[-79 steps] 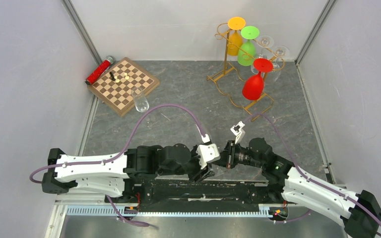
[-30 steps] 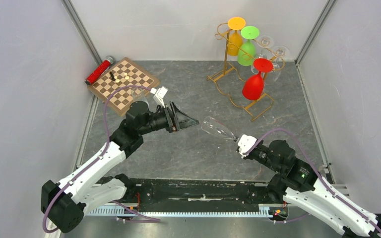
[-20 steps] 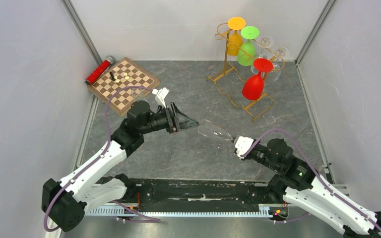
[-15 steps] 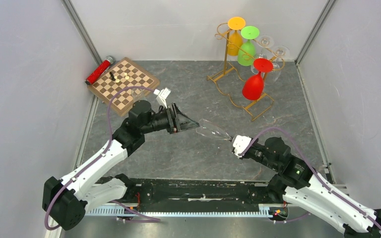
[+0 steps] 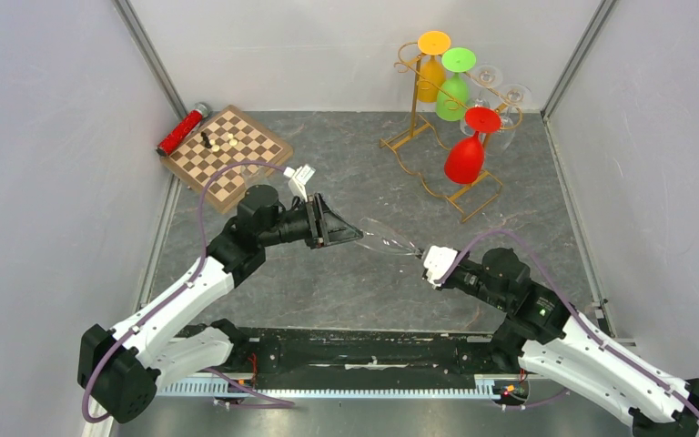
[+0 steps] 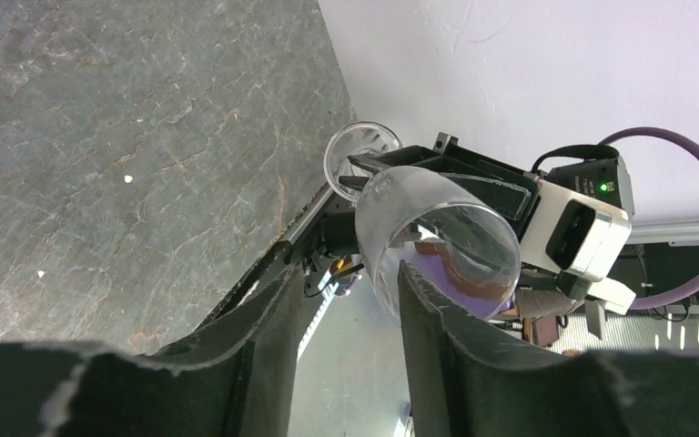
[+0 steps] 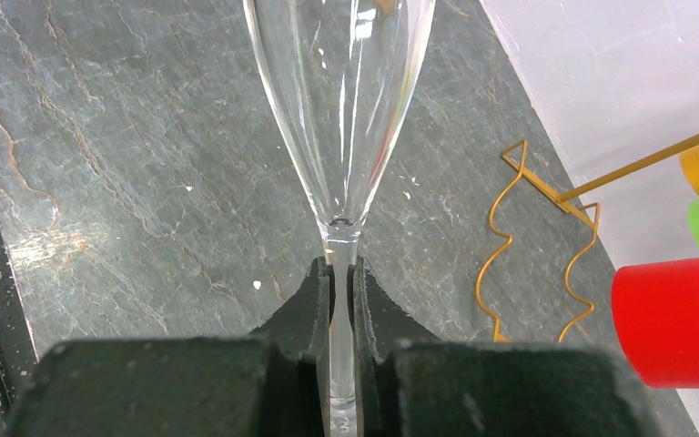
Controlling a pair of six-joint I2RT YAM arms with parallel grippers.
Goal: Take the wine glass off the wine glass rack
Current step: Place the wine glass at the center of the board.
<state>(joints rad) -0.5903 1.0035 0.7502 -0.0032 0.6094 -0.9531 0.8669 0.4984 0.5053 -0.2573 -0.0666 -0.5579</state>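
A clear wine glass [image 5: 390, 240] is held almost level above the table's middle, well away from the gold wine glass rack [image 5: 414, 100] at the back right. My right gripper [image 5: 428, 259] is shut on its stem; the right wrist view shows the stem pinched between the pads of that gripper [image 7: 341, 264], the bowl of the wine glass [image 7: 341, 109] pointing away. My left gripper [image 5: 353, 235] faces the bowl's mouth. In the left wrist view that gripper [image 6: 348, 273] has its jaws apart, with the wine glass [image 6: 437, 237] rim at the right fingertip.
Orange [image 5: 431, 77], green [image 5: 453, 91] and red [image 5: 465, 157] glasses, plus clear ones [image 5: 501, 91], hang upside down on the rack. A chessboard [image 5: 228, 155] and a red cylinder [image 5: 182, 130] lie at the back left. The rack's rod [image 7: 646, 162] and the red glass [image 7: 673, 319] show in the right wrist view.
My right gripper has carried the glass towards the back. The left gripper's jaws have narrowed and now reach the bowl's mouth.
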